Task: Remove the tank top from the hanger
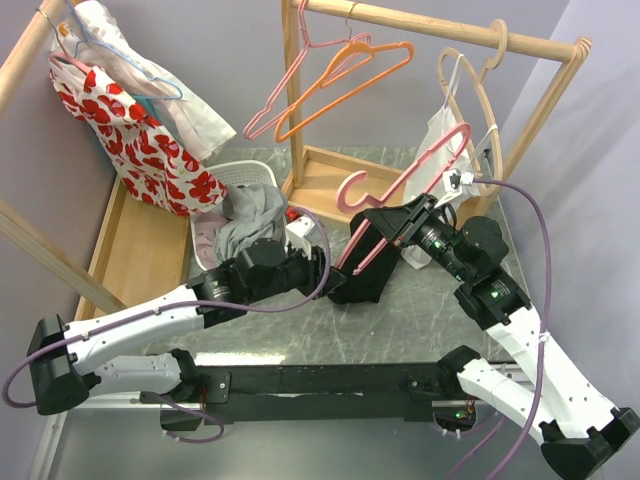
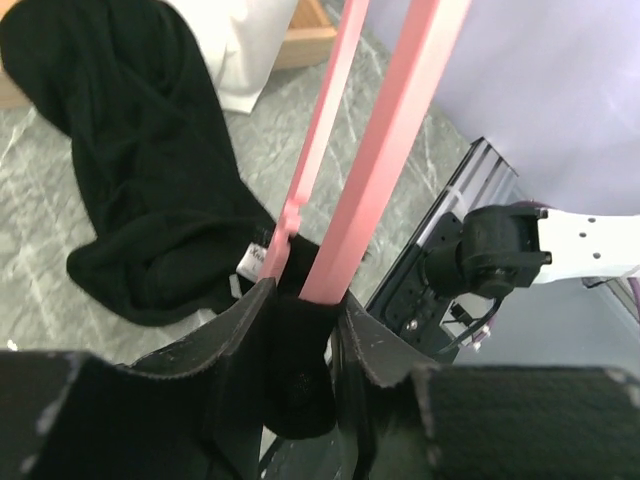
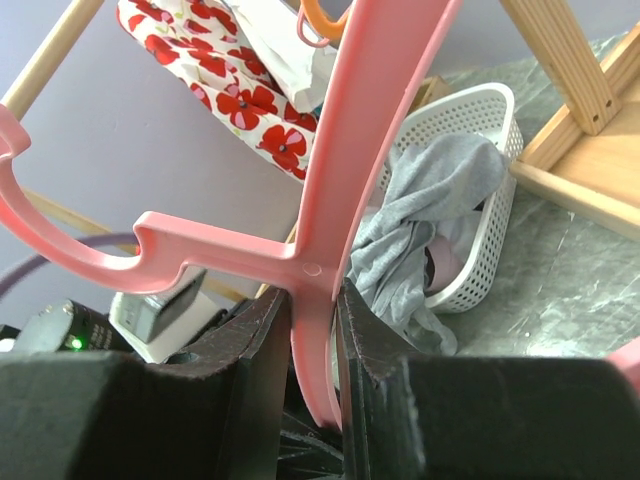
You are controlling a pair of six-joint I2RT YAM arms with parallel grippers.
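Observation:
A pink hanger (image 1: 400,180) slants down over the middle of the table. The black tank top (image 1: 365,272) hangs bunched on its lower end. My right gripper (image 1: 398,228) is shut on the hanger's stem just under the hook (image 3: 315,340). In the left wrist view the tank top (image 2: 150,200) drapes to the left of the hanger's pink bars (image 2: 375,170). My left gripper (image 2: 300,320) is part open around black fabric where the bars run into it; the cloth fills the gap between its fingers. From above, the left gripper (image 1: 335,285) sits at the tank top's left edge.
A white basket (image 1: 250,175) of grey clothes stands behind the left arm. A wooden rack (image 1: 440,25) carries an orange hanger (image 1: 350,75) and a white garment (image 1: 440,140). A red floral garment (image 1: 140,140) hangs at the far left.

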